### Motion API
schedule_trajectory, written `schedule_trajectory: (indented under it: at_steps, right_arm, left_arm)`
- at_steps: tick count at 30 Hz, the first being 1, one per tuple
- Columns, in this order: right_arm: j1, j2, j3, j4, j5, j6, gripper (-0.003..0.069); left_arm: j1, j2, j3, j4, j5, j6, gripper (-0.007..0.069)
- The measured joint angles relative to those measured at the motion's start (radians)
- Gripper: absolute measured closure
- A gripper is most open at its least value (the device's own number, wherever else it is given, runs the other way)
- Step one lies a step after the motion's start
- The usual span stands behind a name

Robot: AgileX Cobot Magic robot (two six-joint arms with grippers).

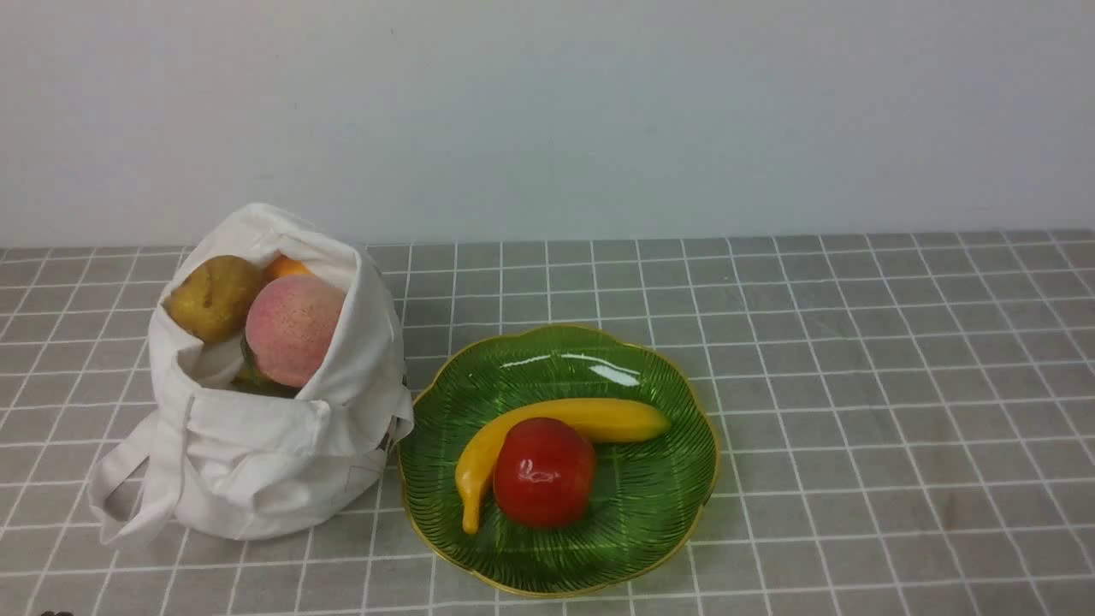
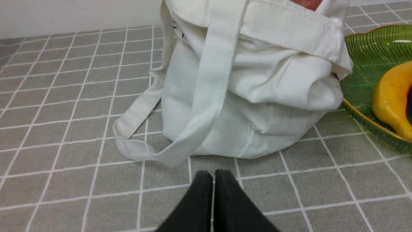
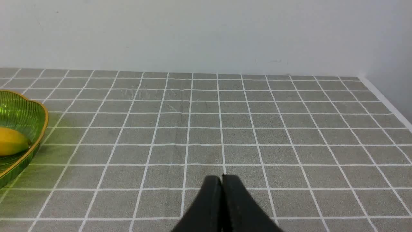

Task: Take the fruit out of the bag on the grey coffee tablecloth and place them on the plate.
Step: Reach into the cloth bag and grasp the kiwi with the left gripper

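The white cloth bag [image 1: 257, 445] stands on the grey checked tablecloth [image 1: 855, 385] at the left, mouth open. In it sit a brownish-yellow lumpy fruit [image 1: 214, 297], a pink-speckled peach [image 1: 293, 328] and a small orange piece [image 1: 287, 266]. The green ribbed plate [image 1: 616, 522] with a gold rim lies right of the bag. My left gripper [image 2: 213, 175] is shut and empty, low over the cloth just in front of the bag [image 2: 251, 96]. My right gripper [image 3: 221, 180] is shut and empty over bare cloth, right of the plate [image 3: 19, 112]. Neither gripper shows in the front view.
A yellow banana [image 1: 556, 428] and a glossy red apple [image 1: 544, 472] lie on the plate. The bag's strap handles [image 2: 145, 141] trail on the cloth toward my left gripper. A white wall [image 1: 599, 111] runs along the back, and the cloth's edge [image 3: 386, 100] shows in the right wrist view.
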Motion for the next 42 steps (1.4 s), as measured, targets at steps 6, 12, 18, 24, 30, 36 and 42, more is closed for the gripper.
schedule_trajectory:
  at_steps: [6, 12, 18, 24, 30, 36, 42]
  right_arm:
    - [0.000, 0.000, 0.000, 0.000, 0.000, 0.000, 0.0673]
    - [0.000, 0.000, 0.000, 0.000, 0.000, 0.000, 0.0673]
    - [0.000, 0.000, 0.000, 0.000, 0.000, 0.000, 0.0673]
    - [0.000, 0.000, 0.000, 0.000, 0.000, 0.000, 0.0673]
    - [0.000, 0.000, 0.000, 0.000, 0.000, 0.000, 0.0673]
    - [0.000, 0.000, 0.000, 0.000, 0.000, 0.000, 0.0673]
    - [0.000, 0.000, 0.000, 0.000, 0.000, 0.000, 0.0673]
  left_arm:
    - [0.000, 0.000, 0.000, 0.000, 0.000, 0.000, 0.0632]
    - [0.000, 0.000, 0.000, 0.000, 0.000, 0.000, 0.0632]
    - [0.000, 0.000, 0.000, 0.000, 0.000, 0.000, 0.0632]
    - [0.000, 0.000, 0.000, 0.000, 0.000, 0.000, 0.0632]
    - [0.000, 0.000, 0.003, -0.049, -0.046, -0.036, 0.0632]
    - [0.000, 0.000, 0.003, -0.378, -0.177, -0.220, 0.0632]
    - [0.000, 0.000, 0.003, -0.622, -0.223, -0.269, 0.0632]
